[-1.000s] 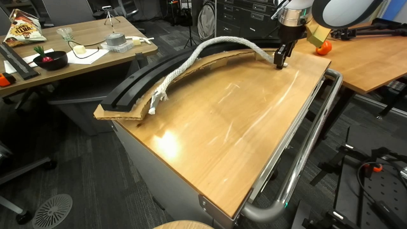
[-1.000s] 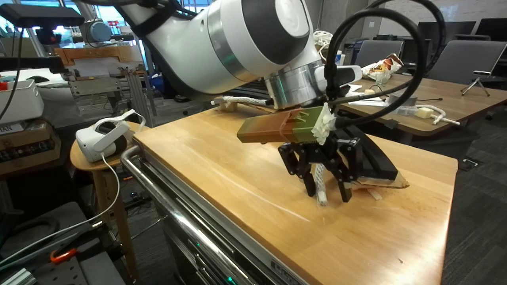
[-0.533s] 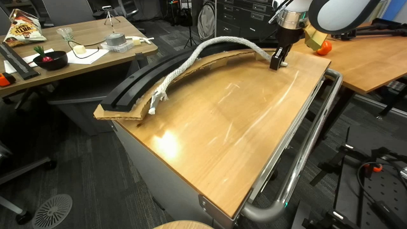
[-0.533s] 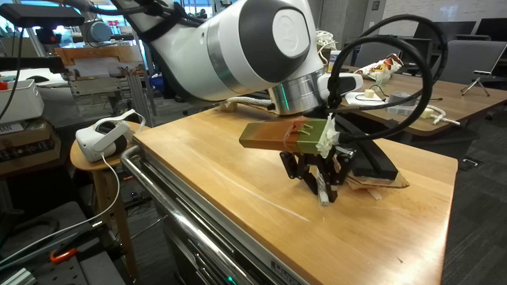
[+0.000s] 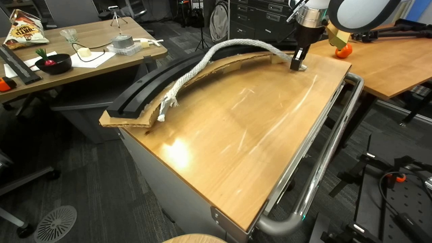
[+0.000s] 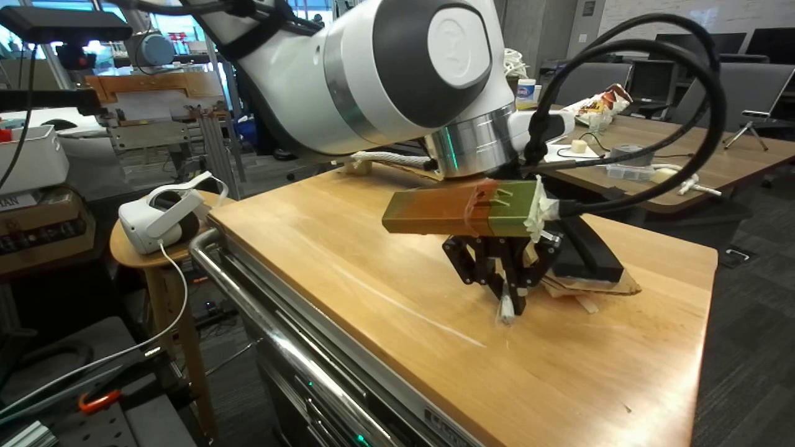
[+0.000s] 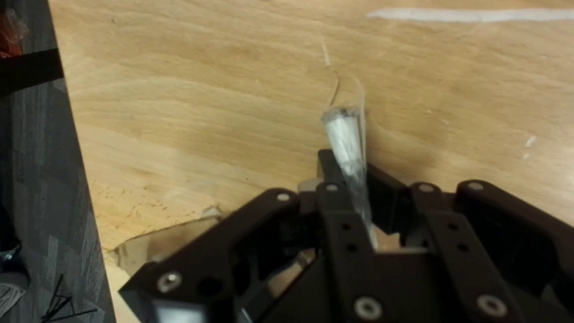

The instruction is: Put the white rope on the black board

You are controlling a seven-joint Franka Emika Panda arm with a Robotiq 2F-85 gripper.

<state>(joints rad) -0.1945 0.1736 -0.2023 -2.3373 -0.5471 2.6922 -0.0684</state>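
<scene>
A long greyish-white rope (image 5: 236,41) arches along the inner side of the black board (image 5: 141,94). Its frayed end (image 5: 163,109) rests by the cardboard at the board's near corner. The gripper (image 5: 296,65) is at the rope's opposite end, low over the tabletop. In an exterior view the gripper (image 6: 509,299) has its fingertips close together, and the rope's tip (image 6: 507,310) pokes out just past them. From the wrist, the taped rope end (image 7: 344,139) runs between the fingers of the gripper (image 7: 352,168), which are shut on it. Little of the board's far part shows behind the arm.
Cardboard (image 5: 148,118) lies under the board on the wooden tabletop (image 5: 236,135). A metal rail (image 5: 320,168) borders the cart. A thick black cable (image 6: 714,124) loops off the wrist, and a stool with a white headset (image 6: 163,214) stands beside the cart.
The jaws have come together from a wide stance onto the rope's end. In an exterior view the gripper body has shifted a little right and down, while the rest of the rope stays put.
</scene>
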